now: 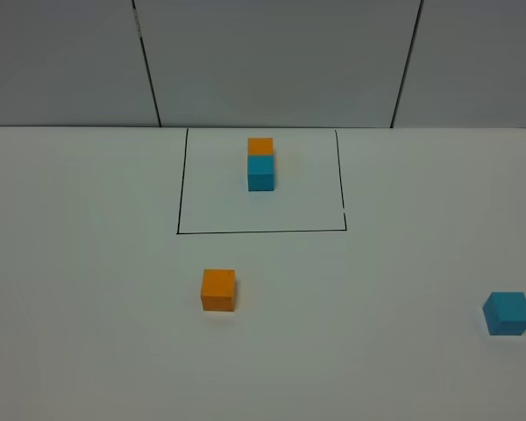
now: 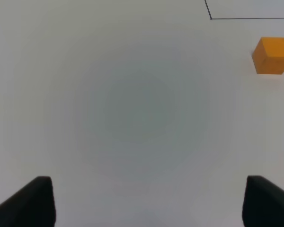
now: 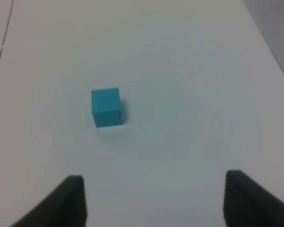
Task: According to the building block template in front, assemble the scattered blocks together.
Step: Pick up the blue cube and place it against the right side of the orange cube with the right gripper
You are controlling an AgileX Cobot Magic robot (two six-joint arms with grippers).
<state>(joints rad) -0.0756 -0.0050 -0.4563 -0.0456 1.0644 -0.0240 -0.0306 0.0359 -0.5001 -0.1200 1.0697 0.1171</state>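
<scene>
The building block template, an orange cube point(image 1: 260, 146) joined to a teal cube point(image 1: 261, 173), sits inside a black drawn rectangle point(image 1: 182, 231) at the back middle of the table. Of the scattered blocks, the orange one point(image 1: 218, 290) point(image 2: 272, 55) lies in front of the rectangle's left corner. The teal one point(image 1: 508, 313) point(image 3: 106, 107) lies far to the right. My left gripper point(image 2: 144, 203) is open above bare table, well away from the orange block. The right gripper point(image 3: 154, 198) is open too, with the teal block ahead of it and off to one side. Neither arm shows in the high view.
The white table point(image 1: 88, 263) ends at a grey panelled wall point(image 1: 272, 61) behind the rectangle. A corner of the black outline point(image 2: 211, 18) shows in the left wrist view, and a stretch of the outline point(image 3: 6, 35) shows in the right wrist view.
</scene>
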